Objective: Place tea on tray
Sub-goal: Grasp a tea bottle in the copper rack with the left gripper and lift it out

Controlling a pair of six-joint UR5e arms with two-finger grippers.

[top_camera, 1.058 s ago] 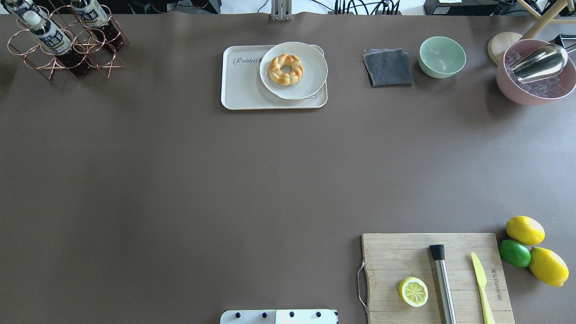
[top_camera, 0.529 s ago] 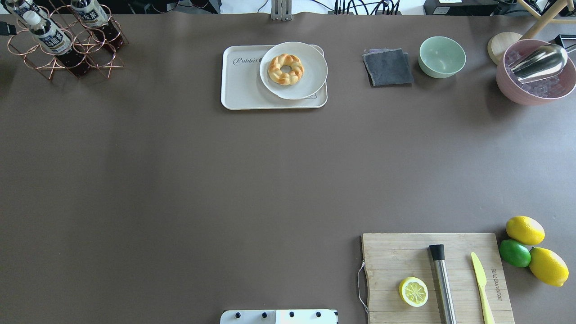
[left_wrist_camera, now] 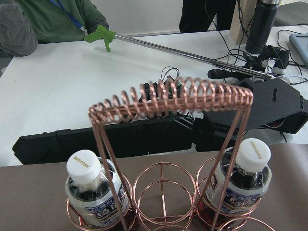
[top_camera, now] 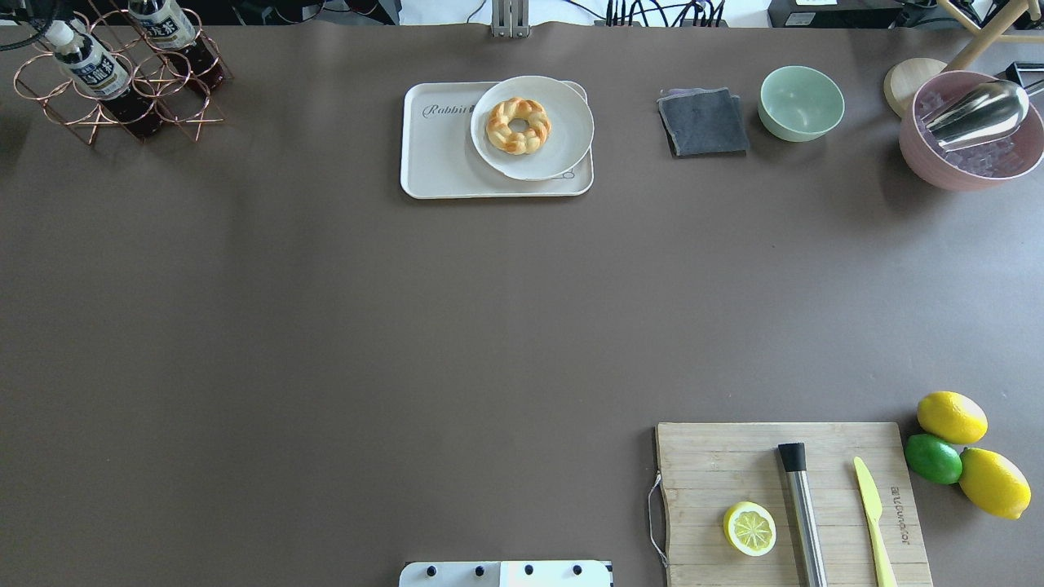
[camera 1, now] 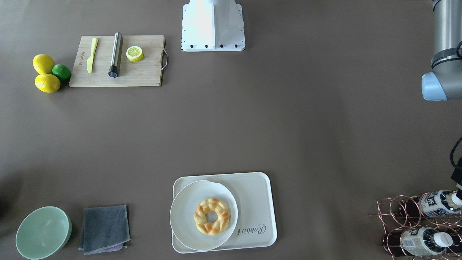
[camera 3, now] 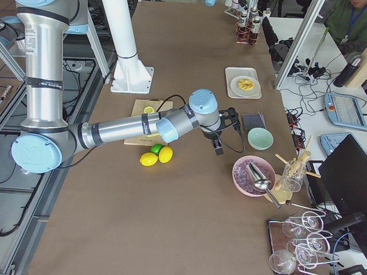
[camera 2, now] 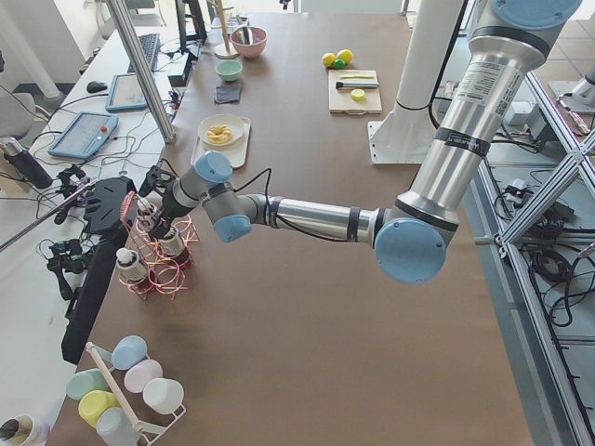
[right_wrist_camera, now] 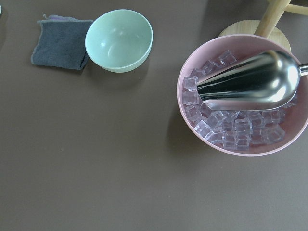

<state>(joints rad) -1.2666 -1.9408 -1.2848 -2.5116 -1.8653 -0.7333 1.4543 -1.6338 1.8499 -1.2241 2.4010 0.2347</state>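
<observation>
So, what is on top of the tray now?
A white plate carrying a braided ring pastry covers much of the tray. The "Rabbit" corner is bare. Anything beneath the plate is hidden.

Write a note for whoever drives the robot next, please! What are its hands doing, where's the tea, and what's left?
Left gripper: at the wire rack; can't tell whether it is open or shut.
Right gripper: hangs near the ice bowl; can't tell either.
Tea bottle and its two twins: all in the rack.
Tray: holds a plate with a doughnut.
Done: nothing yet.
Left: grip one bottle, lift it out, and set it on the tray's bare part.
</observation>
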